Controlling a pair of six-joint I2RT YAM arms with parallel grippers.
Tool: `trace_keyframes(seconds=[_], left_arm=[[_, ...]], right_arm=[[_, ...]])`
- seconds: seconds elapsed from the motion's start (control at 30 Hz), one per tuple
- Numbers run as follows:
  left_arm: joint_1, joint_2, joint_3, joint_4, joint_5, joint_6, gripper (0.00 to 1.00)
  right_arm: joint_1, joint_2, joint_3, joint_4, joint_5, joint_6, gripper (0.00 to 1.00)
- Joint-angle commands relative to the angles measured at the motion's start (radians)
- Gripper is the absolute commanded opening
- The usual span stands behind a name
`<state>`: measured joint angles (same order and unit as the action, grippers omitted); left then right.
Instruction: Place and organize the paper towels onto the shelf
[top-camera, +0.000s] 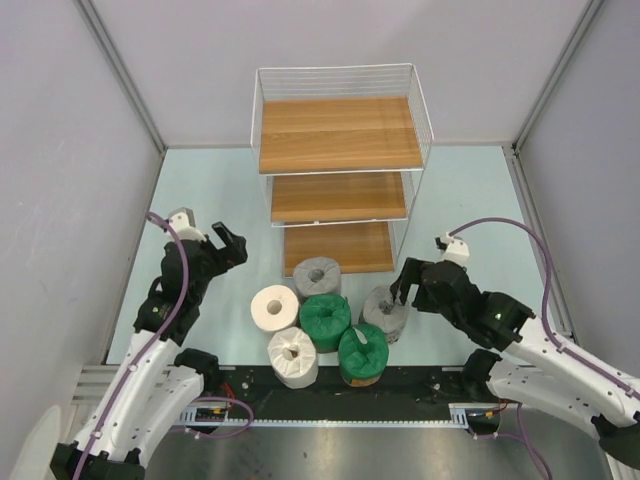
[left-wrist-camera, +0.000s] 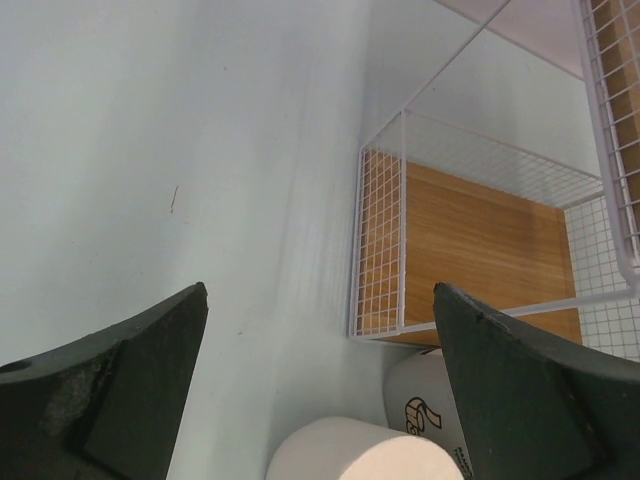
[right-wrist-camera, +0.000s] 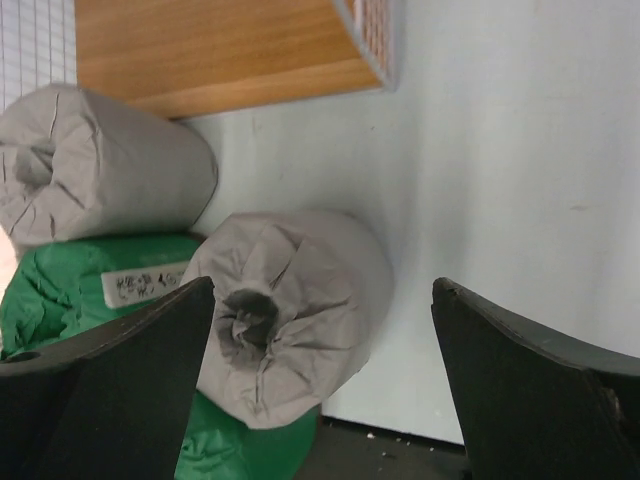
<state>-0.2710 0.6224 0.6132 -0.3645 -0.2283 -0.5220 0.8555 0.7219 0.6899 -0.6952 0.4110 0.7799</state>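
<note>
The paper towels (top-camera: 325, 320) are six fat rolls, none yet on the shelf (top-camera: 340, 133). They stand bunched on the table (top-camera: 200, 190), just in front of the shelf's bottom board.

The right end effector (top-camera: 405, 282) hangs over the rightmost grey roll (top-camera: 385, 313), fingers spread wide and holding nothing. That roll stands on end, its long axis roughly upright and its puckered top facing the wrist camera. In that view it lies between the fingers but off toward the left one, so I judge a small sideways correction is needed before a descent would straddle it. The shelf lies beyond the roll, away from the arm bases.

The left end effector (top-camera: 232, 245), likewise spread and empty, hovers over bare table left of the cluster, near a white roll (top-camera: 274, 308) — the right arm is nearer the grey one.

Only the overhead view shows all six rolls and three tiers. The right wrist view shows the grey roll pressed against a green roll (right-wrist-camera: 90, 280) — apparently touching. The left wrist view shows cartoon print on the other grey roll (left-wrist-camera: 425, 400).
</note>
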Motion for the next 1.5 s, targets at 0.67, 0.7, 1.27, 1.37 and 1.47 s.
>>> trace_keyframes(seconds=[0.67, 0.7, 1.27, 1.37, 1.47], left_arm=[[-0.007, -0.023, -0.023, -0.017, 0.052, -0.004, 1.0], [-0.007, -0.024, -0.021, -0.017, 0.053, -0.004, 1.0], [-0.007, -0.021, -0.006, -0.028, 0.064, -0.021, 1.0], [-0.007, -0.023, -0.009, -0.027, 0.064, -0.023, 1.0], [-0.007, -0.026, -0.009, -0.022, 0.072, -0.029, 1.0]], right_arm=[[0.142, 0.194, 0.039, -0.058, 0.084, 0.113, 0.78], [0.142, 0.194, 0.037, -0.053, 0.08, 0.113, 0.77], [0.134, 0.301, 0.008, 0.023, -0.043, 0.075, 0.61], [0.134, 0.298, 0.008, 0.016, -0.038, 0.088, 0.46], [0.134, 0.246, 0.01, 0.011, -0.021, 0.097, 0.3]])
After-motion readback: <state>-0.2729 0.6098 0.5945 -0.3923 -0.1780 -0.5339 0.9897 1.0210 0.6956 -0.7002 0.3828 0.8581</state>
